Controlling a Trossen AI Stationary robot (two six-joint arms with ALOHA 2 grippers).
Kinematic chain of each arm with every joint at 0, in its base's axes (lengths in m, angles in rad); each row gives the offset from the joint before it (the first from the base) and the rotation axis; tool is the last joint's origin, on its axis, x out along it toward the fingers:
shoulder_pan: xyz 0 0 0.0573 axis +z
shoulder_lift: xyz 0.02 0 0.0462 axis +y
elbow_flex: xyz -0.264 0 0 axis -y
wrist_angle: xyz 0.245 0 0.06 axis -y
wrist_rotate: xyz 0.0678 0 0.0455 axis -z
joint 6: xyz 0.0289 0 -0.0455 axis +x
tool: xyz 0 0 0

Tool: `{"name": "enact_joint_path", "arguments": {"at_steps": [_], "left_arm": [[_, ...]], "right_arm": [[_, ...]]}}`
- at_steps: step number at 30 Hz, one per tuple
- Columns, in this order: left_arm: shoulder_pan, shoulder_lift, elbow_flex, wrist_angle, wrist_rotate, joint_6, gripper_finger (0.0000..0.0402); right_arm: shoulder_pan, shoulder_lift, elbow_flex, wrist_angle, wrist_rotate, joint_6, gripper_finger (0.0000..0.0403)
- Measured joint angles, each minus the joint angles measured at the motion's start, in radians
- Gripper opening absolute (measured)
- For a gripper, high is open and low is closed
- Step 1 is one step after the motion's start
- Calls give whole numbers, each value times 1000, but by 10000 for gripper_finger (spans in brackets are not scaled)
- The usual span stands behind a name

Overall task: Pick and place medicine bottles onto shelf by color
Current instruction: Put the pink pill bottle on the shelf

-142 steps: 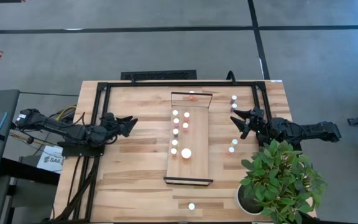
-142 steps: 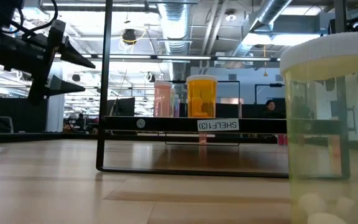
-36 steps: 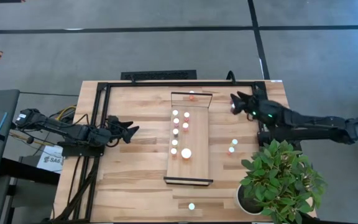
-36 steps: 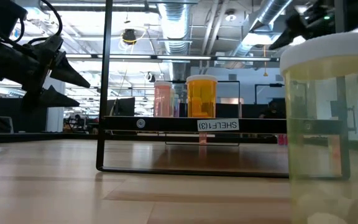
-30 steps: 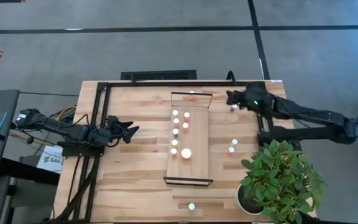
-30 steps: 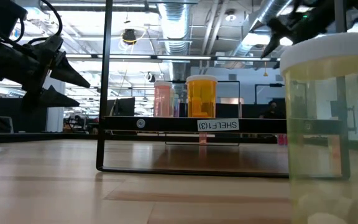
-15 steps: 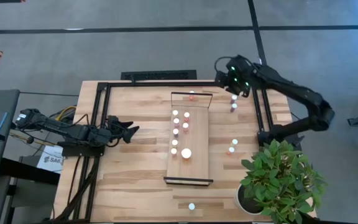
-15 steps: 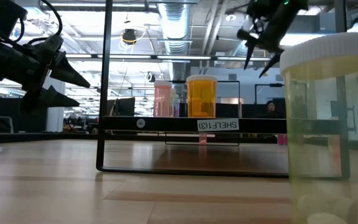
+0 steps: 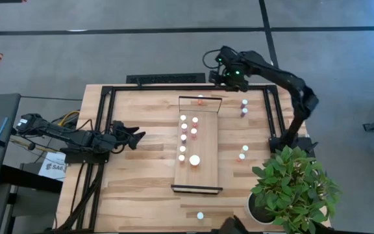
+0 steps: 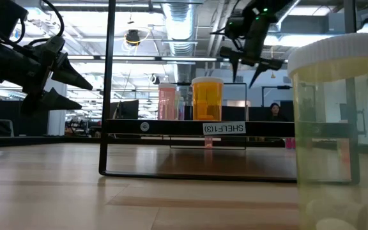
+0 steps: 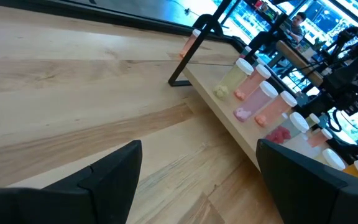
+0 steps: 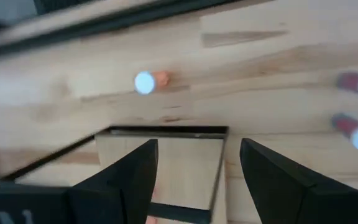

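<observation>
Since the earlier frames your right arm has swung off the right side of the table toward its far edge, while your left arm has barely shifted. Going left to right: your left gripper (image 9: 135, 135) hangs over the tabletop (image 9: 141, 188) well left of the shelf (image 9: 203, 172), fingers (image 11: 114, 174) parted with nothing between them. On the shelf you already have a double column of seven or so medicine bottles (image 9: 183, 138) standing, the large-capped one (image 9: 194, 159) nearest the near end; whether they are sorted by color cannot be judged from above. An orange bottle (image 9: 200, 99) sits just beyond the shelf's far rail. Your right gripper (image 9: 221, 77) now hovers high above the table's far edge near that bottle, partly open and empty. Still loose on the table are two bottles (image 9: 244, 106) at far right, two more (image 9: 242, 153) beside the plant (image 9: 294, 188), and one (image 9: 200, 215) at the near edge. By my estimate you are a little past halfway, with about six bottles left.
</observation>
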State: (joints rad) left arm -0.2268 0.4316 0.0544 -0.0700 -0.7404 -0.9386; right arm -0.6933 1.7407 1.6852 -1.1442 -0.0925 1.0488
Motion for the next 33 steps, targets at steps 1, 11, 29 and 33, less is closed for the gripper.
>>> {"name": "enact_joint_path", "arguments": {"at_steps": [1, 11, 29, 33], "left_arm": [[0, 0, 0, 0, 0, 0, 303], [0, 0, 0, 0, 0, 0, 303], [0, 0, 0, 0, 0, 0, 303], [0, 0, 0, 0, 0, 0, 303]], "right_arm": [[5, 19, 20, -7, -9, -30, 251], [24, 242, 224, -119, -12, -106, 248], [33, 484, 396, -195, -75, -105, 248], [38, 503, 397, -183, -92, -105, 248]]}}
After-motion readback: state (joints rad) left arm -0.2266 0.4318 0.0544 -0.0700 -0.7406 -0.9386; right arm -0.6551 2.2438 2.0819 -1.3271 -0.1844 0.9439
